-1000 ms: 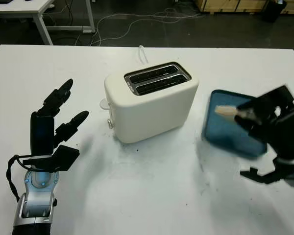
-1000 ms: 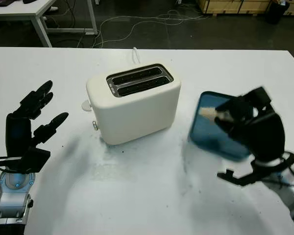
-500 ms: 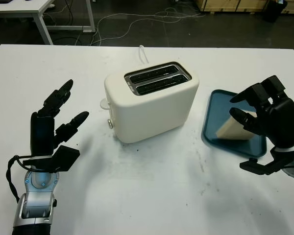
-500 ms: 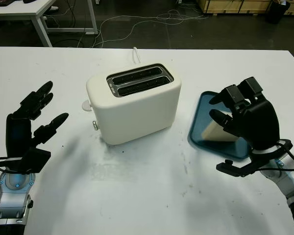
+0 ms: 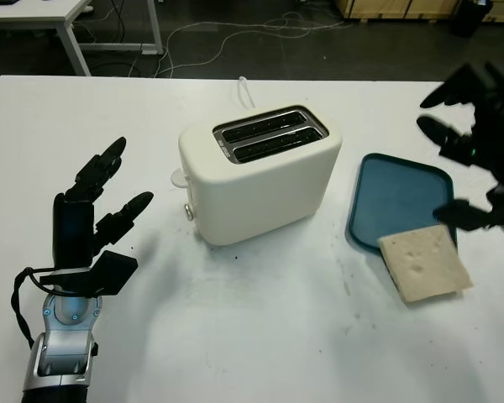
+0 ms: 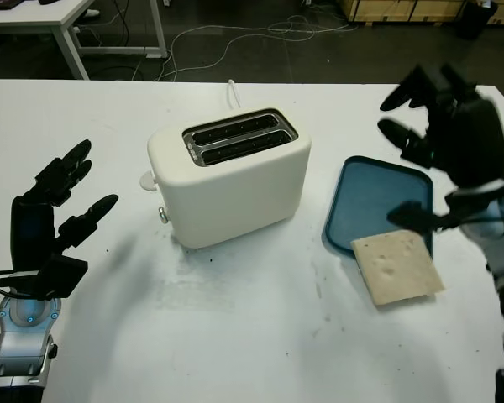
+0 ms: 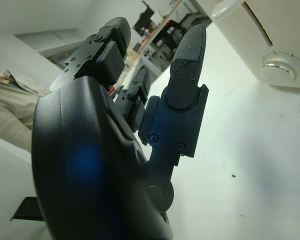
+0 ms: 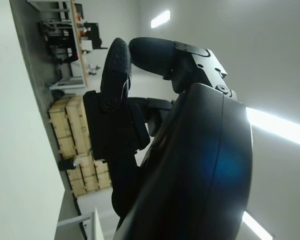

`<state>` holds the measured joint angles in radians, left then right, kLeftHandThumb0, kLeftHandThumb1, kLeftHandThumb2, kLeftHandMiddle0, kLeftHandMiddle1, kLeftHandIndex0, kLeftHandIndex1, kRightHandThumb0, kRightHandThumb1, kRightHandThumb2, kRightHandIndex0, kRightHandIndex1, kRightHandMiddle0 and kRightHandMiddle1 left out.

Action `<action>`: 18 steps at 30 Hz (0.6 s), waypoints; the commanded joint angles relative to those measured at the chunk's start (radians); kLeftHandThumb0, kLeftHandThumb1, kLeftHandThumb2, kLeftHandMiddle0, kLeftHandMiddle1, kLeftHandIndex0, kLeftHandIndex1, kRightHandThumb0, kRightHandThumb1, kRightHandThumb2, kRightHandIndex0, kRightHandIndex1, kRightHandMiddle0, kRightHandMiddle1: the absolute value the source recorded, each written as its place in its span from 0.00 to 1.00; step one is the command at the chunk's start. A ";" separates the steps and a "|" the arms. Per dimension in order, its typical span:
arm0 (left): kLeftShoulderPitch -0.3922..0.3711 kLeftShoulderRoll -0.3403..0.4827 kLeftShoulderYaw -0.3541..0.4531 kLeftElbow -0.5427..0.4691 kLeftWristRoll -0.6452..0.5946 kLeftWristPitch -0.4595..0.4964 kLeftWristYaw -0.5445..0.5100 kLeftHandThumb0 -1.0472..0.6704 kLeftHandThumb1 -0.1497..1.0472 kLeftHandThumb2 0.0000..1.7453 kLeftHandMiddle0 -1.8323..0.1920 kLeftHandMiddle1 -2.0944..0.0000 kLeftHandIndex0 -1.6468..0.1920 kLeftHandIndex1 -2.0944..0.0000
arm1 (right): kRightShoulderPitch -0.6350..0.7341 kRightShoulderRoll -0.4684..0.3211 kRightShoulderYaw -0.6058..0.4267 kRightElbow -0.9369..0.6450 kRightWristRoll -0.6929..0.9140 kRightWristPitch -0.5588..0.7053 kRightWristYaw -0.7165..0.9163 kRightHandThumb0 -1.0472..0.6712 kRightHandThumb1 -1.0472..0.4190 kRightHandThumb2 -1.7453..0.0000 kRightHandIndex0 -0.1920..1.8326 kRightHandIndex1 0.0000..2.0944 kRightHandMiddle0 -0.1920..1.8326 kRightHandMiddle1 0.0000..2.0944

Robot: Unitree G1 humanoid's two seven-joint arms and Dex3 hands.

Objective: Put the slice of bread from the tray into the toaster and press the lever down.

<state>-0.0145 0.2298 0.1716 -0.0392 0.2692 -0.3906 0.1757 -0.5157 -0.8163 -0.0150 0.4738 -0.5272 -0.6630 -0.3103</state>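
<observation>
A pale slice of bread (image 5: 424, 265) lies flat, half on the near right corner of the blue tray (image 5: 395, 193) and half on the white table. The cream two-slot toaster (image 5: 260, 172) stands mid-table, both slots empty, with its round knob (image 7: 280, 69) on the left end face. My right hand (image 5: 475, 134) is raised above the tray's far right side, mostly closed and holding nothing. My left hand (image 5: 92, 210) hovers open to the left of the toaster, fingers (image 7: 187, 75) pointing toward it.
The toaster's white cord (image 5: 245, 91) runs off the far table edge. Bare white table (image 5: 260, 336) stretches in front of the toaster and between both hands. Beyond the far edge are dark floor, cables and another table's legs (image 5: 71, 42).
My right hand held the bread over the tray, then let it go and rose up and away to the far right. The slice now lies flat across the tray's near corner. The left hand stayed still.
</observation>
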 commanded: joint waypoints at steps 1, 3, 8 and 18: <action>0.007 -0.005 -0.001 -0.012 0.002 0.011 0.004 0.35 0.89 0.02 0.60 1.00 0.60 1.00 | 0.008 -0.006 -0.003 -0.015 -0.004 0.011 0.018 0.43 0.09 0.83 0.38 0.83 0.36 0.72; 0.006 -0.003 -0.001 -0.007 0.000 0.005 0.004 0.35 0.89 0.02 0.60 1.00 0.60 1.00 | 0.015 -0.004 0.002 -0.007 -0.019 0.003 0.014 0.44 0.09 0.85 0.39 0.83 0.40 0.66; 0.006 -0.001 -0.002 -0.007 0.001 0.004 0.004 0.35 0.89 0.02 0.59 1.00 0.60 1.00 | 0.050 -0.024 0.004 -0.019 -0.002 0.006 0.084 0.41 0.09 0.80 0.39 0.83 0.41 0.58; 0.005 0.002 0.001 -0.002 -0.005 0.000 0.001 0.34 0.89 0.02 0.59 1.00 0.60 1.00 | 0.392 -0.156 -0.060 -0.326 0.100 0.078 0.458 0.28 0.09 0.99 0.27 0.65 0.34 0.37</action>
<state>-0.0098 0.2301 0.1727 -0.0394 0.2683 -0.3860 0.1751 -0.1634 -0.9425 -0.0543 0.1998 -0.4424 -0.6152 0.1102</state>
